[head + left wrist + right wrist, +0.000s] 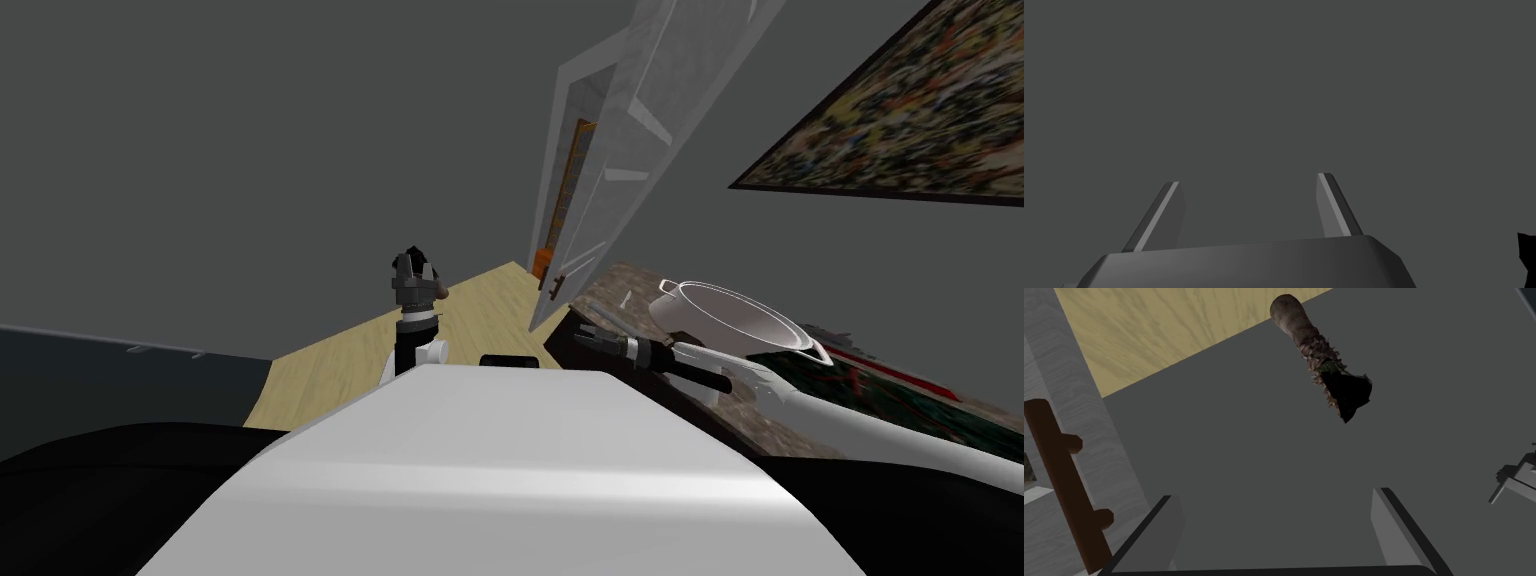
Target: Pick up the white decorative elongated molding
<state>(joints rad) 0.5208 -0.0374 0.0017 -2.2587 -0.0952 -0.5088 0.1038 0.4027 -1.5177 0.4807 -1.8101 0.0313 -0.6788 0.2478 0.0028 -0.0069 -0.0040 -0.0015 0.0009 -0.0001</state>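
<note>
r gripper [1274,494] is open, fingers wide apart w/ nothing btwn them. an elongated object [1316,350] is ahead of it, well past the fingertips & not touching, slanted across the line of the fingers. it looks pale brown: rounded far end, spiky mid part, ragged black end nearest the gripper. it shows against the grey wall [1234,438], close to where the wood floor [1149,333] starts; can't tell what it rests on. off to one side of the r gripper is a white door [1059,363] w/ a dark brown handle [1064,488]. in head view the r arm reaches over a speckled counter [625,285] just beside a white bowl [735,315]. l gripper [415,262] stands upright over the floor, fingers apart & empty, facing plain grey. a small brownish bit, prob the same object, shows just beside the l gripper in head view.
</note>
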